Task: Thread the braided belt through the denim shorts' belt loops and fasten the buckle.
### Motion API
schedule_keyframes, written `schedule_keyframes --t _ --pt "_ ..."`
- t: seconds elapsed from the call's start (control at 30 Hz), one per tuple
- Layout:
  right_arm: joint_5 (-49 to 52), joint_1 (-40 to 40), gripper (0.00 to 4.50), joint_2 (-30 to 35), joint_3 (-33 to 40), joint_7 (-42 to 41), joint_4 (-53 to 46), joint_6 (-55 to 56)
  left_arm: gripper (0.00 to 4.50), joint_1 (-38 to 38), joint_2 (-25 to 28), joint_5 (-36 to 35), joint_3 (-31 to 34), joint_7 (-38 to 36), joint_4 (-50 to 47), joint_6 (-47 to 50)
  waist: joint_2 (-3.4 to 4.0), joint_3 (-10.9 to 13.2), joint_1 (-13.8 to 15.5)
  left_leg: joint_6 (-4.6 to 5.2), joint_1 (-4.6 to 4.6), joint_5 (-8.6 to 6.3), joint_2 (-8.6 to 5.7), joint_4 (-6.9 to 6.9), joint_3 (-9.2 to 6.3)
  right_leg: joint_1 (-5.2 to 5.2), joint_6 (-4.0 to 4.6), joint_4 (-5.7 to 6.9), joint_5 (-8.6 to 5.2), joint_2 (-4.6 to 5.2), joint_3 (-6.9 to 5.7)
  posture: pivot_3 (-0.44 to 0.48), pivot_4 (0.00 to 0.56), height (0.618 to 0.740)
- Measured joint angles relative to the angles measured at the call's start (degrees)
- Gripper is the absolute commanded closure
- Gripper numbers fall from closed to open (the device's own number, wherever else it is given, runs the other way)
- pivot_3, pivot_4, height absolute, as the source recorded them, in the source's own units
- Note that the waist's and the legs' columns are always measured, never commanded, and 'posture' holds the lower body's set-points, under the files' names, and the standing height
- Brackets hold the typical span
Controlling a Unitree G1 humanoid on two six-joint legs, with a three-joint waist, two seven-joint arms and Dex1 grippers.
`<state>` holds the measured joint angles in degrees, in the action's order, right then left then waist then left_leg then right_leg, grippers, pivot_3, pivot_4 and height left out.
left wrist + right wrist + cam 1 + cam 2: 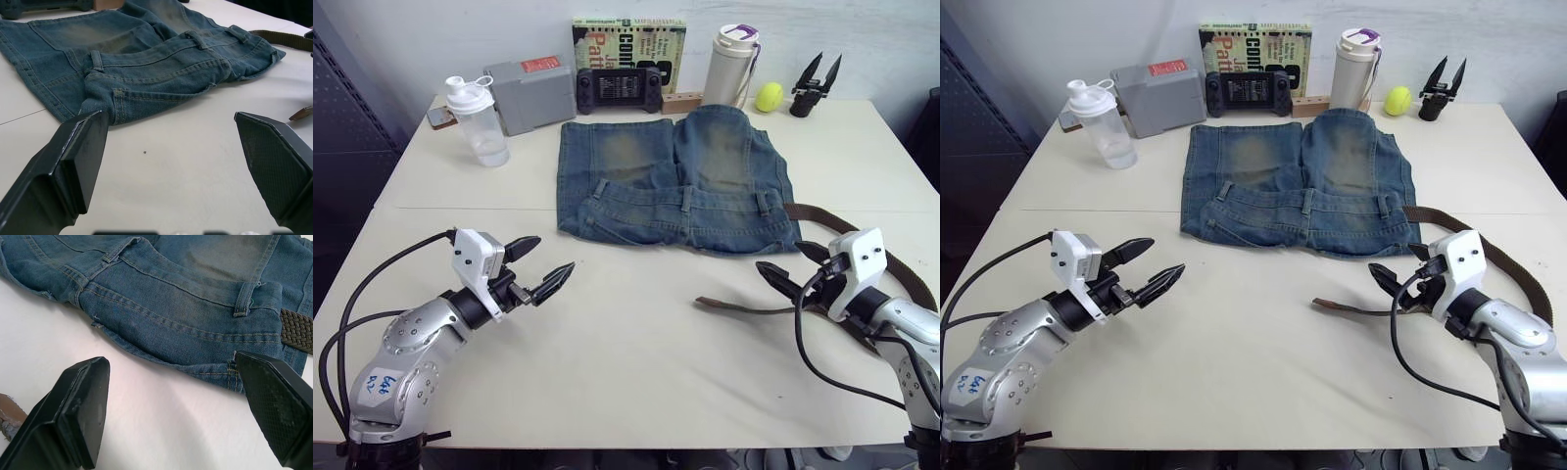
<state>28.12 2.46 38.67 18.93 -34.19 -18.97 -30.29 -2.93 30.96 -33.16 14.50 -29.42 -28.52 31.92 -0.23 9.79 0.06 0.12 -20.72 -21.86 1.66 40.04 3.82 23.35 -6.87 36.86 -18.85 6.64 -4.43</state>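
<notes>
Shorts point(675, 181) one; belt point(862, 250) one

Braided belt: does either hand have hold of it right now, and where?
No. Both hands are open and empty: the left hand hovers over bare table, the right hand hovers above the braided belt near its tapered end, not gripping it.

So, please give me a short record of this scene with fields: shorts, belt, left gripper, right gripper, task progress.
shorts: denim shorts lie flat, waistband toward the robot
belt: braided belt on the table right of the shorts, tip lying in front of them
left gripper: left gripper open, holding nothing, above the table
right gripper: right gripper open, holding nothing, near the belt
task progress: belt appears not yet threaded through the front belt loops
</notes>
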Motion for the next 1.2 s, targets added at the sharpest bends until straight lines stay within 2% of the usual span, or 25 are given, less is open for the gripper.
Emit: schedule_keyframes --t 0.4,0.57,0.67,0.8,1.07,1.13,1.2 --pt "0.3 0.3 0.16 1.3 -0.6 -1.8 -0.3 -1.3 0.00 -0.2 0.6 1.1 -0.6 -1.3 0.3 -0.4 0.00 0.0 0.0 0.00 0.00 0.00 -0.01 0.00 0.00 0.00 0.00 0.00 0.00 0.00 0.00 0.000 0.150 0.731" --pt "3.8 -0.6 0.16 7.9 -0.9 -9.5 -3.1 -5.1 0.00 0.5 5.7 1.8 -4.5 -8.4 0.0 -1.1 0.01 0.0 0.0 0.00 0.00 0.00 -0.01 -0.01 0.00 0.00 0.00 -0.02 0.00 -0.01 0.00 0.000 0.150 0.731" --pt "6.5 -2.9 0.16 14.4 -2.2 -16.8 -5.0 -8.3 0.00 1.4 8.8 1.1 -6.6 -13.1 -0.7 -0.1 0.03 0.0 0.1 0.01 0.01 -0.01 0.03 0.00 -0.01 -0.02 0.00 -0.04 0.00 -0.01 0.00 0.000 0.150 0.731" --pt "3.9 -0.7 0.16 20.2 -8.0 -23.1 -4.1 -7.4 0.00 0.9 9.9 1.1 -8.6 -16.2 -1.9 -0.4 0.02 0.0 0.0 0.03 0.08 -0.02 0.03 0.01 0.00 -0.09 0.00 -0.07 0.00 0.00 0.03 0.000 0.150 0.731" --pt "-9.1 6.3 0.16 23.5 -18.9 -25.2 4.6 0.4 0.00 0.5 10.3 1.9 -9.6 -17.4 -2.5 -1.9 0.01 0.0 0.1 0.03 0.07 -0.02 0.03 0.01 0.00 -0.10 0.00 -0.11 0.00 0.01 0.00 0.000 0.150 0.731" --pt "-11.4 6.6 0.68 23.5 -20.9 -25.6 6.5 1.9 0.00 0.5 10.3 2.1 -9.6 -17.1 -2.5 -2.0 0.01 0.0 0.0 0.03 0.07 -0.02 0.03 0.01 0.00 -0.10 0.00 -0.10 0.00 0.01 -0.01 0.000 0.150 0.731" --pt "-12.5 6.7 1.51 23.5 -22.1 -26.3 7.9 3.2 0.00 0.6 10.2 2.1 -9.6 -16.8 -2.6 -2.0 0.01 0.0 0.0 0.02 0.08 -0.02 0.04 0.01 0.00 -0.10 -0.01 -0.10 0.00 0.01 -0.01 0.000 0.150 0.731"
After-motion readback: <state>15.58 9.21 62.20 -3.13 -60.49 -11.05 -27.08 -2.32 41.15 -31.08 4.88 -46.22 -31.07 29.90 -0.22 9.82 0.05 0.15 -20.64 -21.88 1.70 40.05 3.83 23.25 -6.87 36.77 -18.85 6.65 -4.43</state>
